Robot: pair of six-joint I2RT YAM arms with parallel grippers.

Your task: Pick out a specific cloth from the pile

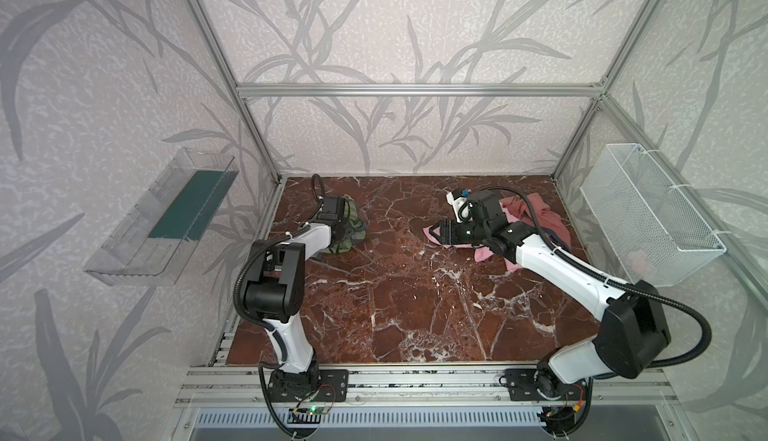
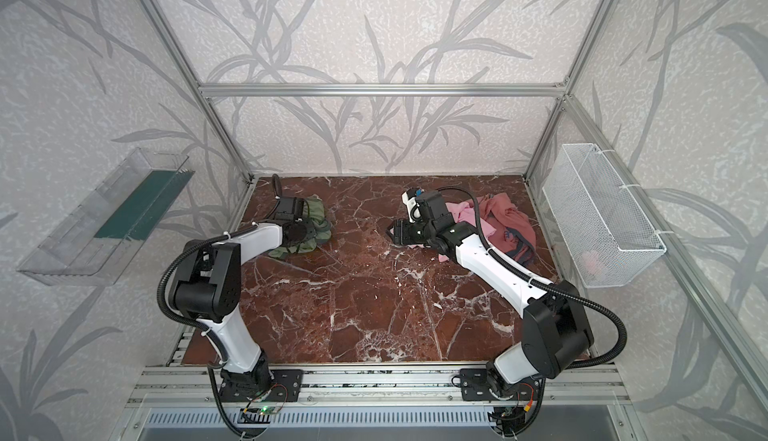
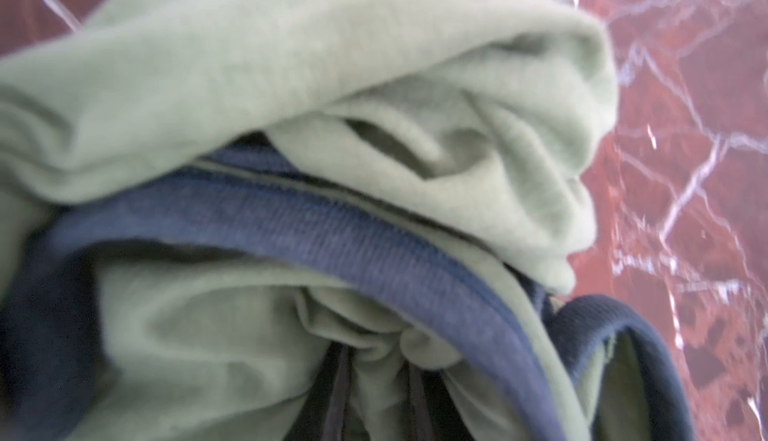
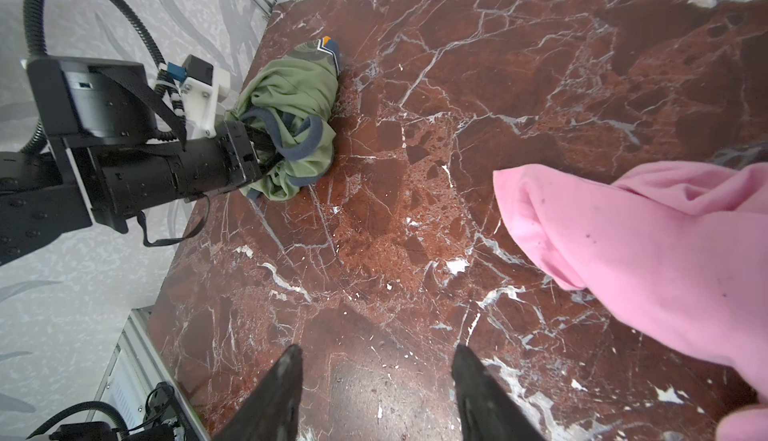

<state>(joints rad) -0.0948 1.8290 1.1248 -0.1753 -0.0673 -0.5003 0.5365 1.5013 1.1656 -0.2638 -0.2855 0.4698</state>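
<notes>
The cloth (image 1: 354,230) (image 2: 319,219) (image 4: 293,98), an olive-green shirt with navy trim, lies bunched at the far left of the table, apart from the pile. My left gripper (image 1: 340,229) (image 4: 266,153) is shut on a fold of the cloth (image 3: 374,65), and green fabric is pinched between its dark fingers (image 3: 338,393). The pile at the far right holds a light pink cloth (image 1: 512,210) (image 2: 459,212) (image 4: 623,243) and a salmon-red shirt (image 1: 546,215) (image 2: 512,222). My right gripper (image 1: 430,233) (image 2: 391,233) (image 4: 376,356) stands open and empty over bare table, just left of the pile.
The red-brown marble table (image 1: 415,293) lies between the two arms. A clear plastic bin (image 1: 162,218) hangs on the left wall and a white wire basket (image 1: 648,214) on the right wall. Aluminium frame posts stand at the back corners.
</notes>
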